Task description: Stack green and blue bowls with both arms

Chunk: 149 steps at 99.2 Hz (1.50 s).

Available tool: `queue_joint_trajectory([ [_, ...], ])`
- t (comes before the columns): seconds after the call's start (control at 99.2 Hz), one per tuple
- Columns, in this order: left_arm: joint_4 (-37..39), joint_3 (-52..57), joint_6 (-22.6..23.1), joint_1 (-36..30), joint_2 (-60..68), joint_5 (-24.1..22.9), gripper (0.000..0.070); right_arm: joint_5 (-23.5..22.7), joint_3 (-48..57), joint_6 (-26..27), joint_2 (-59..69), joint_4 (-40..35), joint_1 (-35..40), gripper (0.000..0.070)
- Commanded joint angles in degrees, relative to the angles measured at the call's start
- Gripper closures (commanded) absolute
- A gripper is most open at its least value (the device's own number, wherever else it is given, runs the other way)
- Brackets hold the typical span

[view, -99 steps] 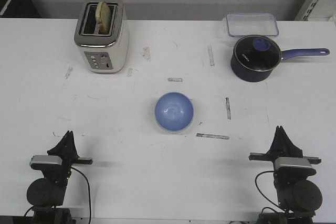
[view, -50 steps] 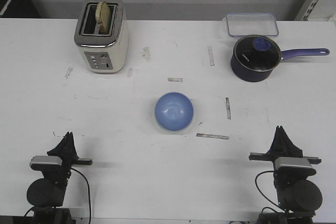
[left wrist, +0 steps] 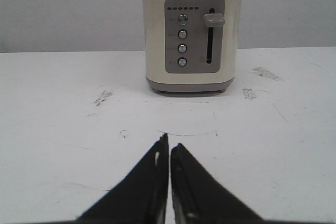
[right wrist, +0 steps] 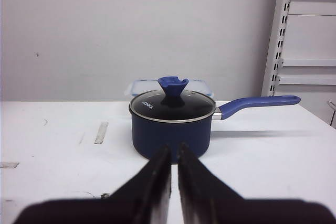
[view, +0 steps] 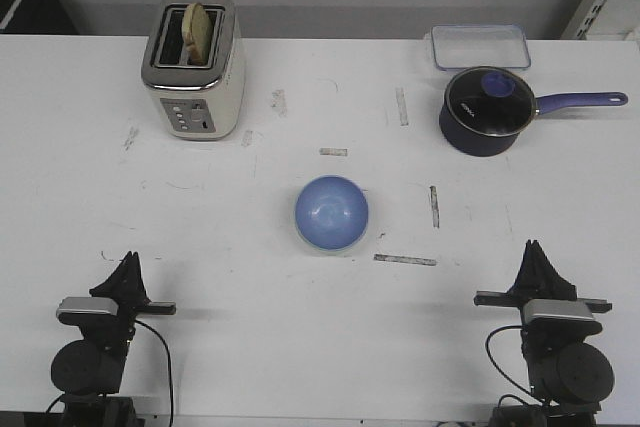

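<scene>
Evidently the stacking looked finished: the light periwinkle blue round bowl (view: 331, 212) sat nested in a pale mint green bowl, only a thin rim showing, well forward of the cream toaster (view: 194, 65). The left gripper (view: 128, 265) and right gripper (view: 536, 255) rested pressed together, empty, with open table between; probably nothing remained.

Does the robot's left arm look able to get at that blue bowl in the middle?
Probably yes. The blue bowl sits in the open, and only bare table lies between it and the left gripper, which is shut.
</scene>
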Motion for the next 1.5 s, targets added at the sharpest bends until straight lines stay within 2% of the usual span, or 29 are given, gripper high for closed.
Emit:
queue_joint_trajectory([
  [0.0,0.74,-1.25,-0.09,0.04,-0.11,-0.13,0.0697,0.00,-0.15,-0.28,0.04,0.61,0.04,0.0687],
  [0.262,0.74,-1.25,-0.09,0.04,-0.11,-0.13,0.0697,0.04,-0.22,-0.26,0.02,0.74,0.04,0.0687],
  [0.444,0.74,-1.25,-0.09,0.04,-0.11,-0.13,0.0697,-0.07,-1.25,-0.24,-2.27,-2.10,-1.27,0.0687],
  [0.585,0.74,-1.25,-0.09,0.04,-0.11,-0.13,0.0697,-3.76,-5.95,-0.26,-5.77,0.44,-3.52,0.0687],
  [0.938,0.74,-1.25,-0.09,0.04,-0.11,-0.13,0.0697,-7.72,-13.73,-0.17,-10.80,1.07,-4.52,0.0687],
  [1.069,0.74,-1.25,-0.09,0.04,-0.11,-0.13,0.0697,-7.82,-16.59,0.00,-10.80,4.83,-4.52,0.0687],
  [1.492,0.72,-1.25,-0.09,0.04,-0.11,-0.13,0.0697,-7.58,-16.63,0.15,-10.80,4.52,-4.52,0.0687],
])
